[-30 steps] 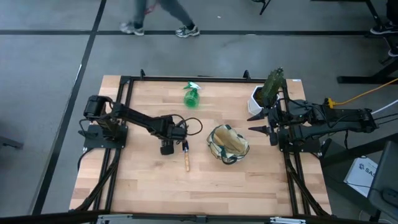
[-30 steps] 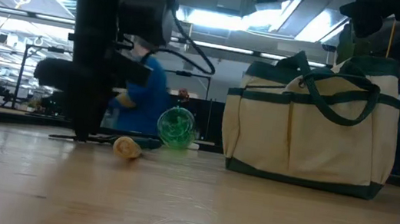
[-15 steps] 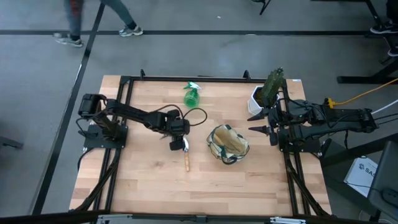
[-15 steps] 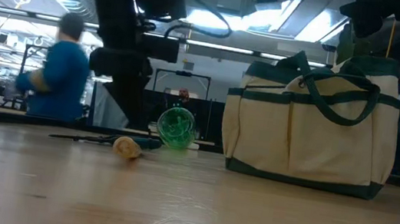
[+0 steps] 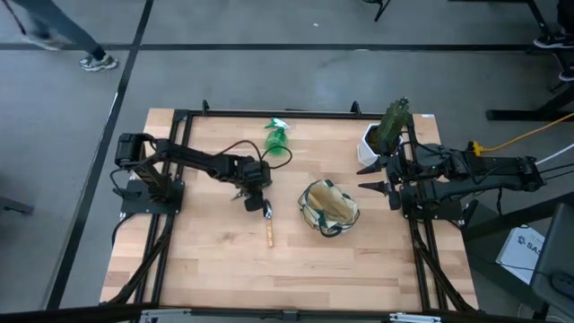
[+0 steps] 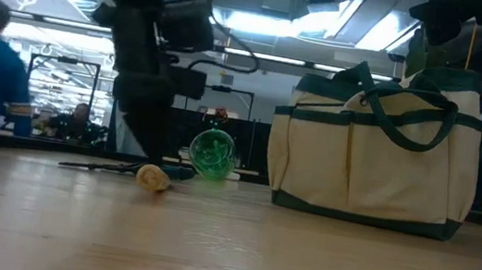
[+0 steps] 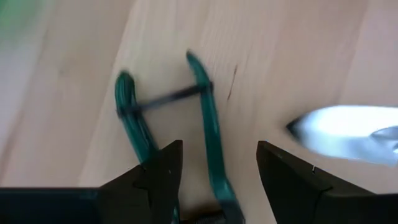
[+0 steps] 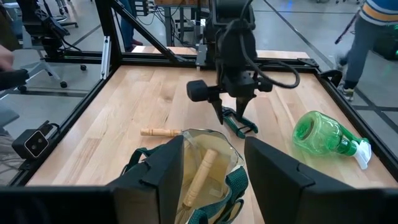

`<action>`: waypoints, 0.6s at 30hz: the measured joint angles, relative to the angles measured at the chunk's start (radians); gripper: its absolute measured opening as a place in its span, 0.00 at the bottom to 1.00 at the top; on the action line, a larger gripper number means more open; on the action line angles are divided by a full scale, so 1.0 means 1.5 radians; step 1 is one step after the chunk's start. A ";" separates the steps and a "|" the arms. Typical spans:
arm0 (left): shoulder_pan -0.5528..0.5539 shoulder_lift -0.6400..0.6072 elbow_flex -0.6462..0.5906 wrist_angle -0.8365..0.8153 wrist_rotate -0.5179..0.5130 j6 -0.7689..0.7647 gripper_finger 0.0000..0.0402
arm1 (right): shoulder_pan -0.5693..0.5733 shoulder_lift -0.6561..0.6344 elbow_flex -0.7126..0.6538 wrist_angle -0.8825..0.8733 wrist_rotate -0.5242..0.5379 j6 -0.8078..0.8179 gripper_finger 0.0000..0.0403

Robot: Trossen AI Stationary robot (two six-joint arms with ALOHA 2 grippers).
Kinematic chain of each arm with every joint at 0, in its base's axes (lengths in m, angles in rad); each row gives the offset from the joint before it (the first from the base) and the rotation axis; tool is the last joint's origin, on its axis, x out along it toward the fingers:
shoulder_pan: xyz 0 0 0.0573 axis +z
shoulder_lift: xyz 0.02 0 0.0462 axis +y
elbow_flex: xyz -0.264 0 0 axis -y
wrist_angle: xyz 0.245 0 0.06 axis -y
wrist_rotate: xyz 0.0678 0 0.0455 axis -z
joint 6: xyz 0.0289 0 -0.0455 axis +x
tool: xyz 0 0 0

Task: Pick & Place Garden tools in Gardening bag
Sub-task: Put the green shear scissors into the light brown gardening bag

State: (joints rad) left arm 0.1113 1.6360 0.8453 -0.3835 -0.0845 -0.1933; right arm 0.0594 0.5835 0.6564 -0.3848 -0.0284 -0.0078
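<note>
My left gripper (image 7: 217, 186) is open, low over the table's middle (image 5: 252, 186), above the pruning shears (image 7: 205, 112). The shears have dark green handles and lie flat; one handle runs between my fingers, and I cannot tell whether it touches them. The silver trowel (image 5: 267, 220) lies flat beside them, its wooden handle (image 8: 160, 132) toward the near edge. The green spray bottle (image 5: 276, 137) lies on its side at the far edge. The beige bag (image 5: 328, 206) stands upright with a wooden handle (image 8: 202, 171) inside. My right gripper (image 5: 375, 177) is open beside the bag.
A white pot with a green plant (image 5: 377, 135) stands at the far right, close to my right arm. Bare wood lies along the near edge and at the left. A black frame (image 5: 179, 117) borders the table. A person walks on the floor beyond it (image 5: 54, 27).
My left gripper has gone from beside the trowel's blade toward the table's right edge, then toward the far edge, turning as it went, and now stands over the shears. The trowel, bottle and bag have stayed where they were.
</note>
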 joint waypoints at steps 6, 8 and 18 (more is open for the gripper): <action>0.004 0.000 -0.032 0.042 0.000 -0.014 0.45 | 0.000 0.000 0.000 0.000 0.000 0.000 0.43; 0.004 0.000 -0.037 0.066 0.000 -0.006 0.42 | 0.000 0.000 0.000 0.000 0.000 0.000 0.43; 0.007 0.000 -0.037 0.100 -0.002 0.016 0.14 | 0.000 0.000 0.000 0.000 0.000 0.000 0.43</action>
State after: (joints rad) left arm 0.1211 1.6363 0.7891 -0.2332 -0.0872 -0.1699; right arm 0.0596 0.5835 0.6567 -0.3848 -0.0284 -0.0075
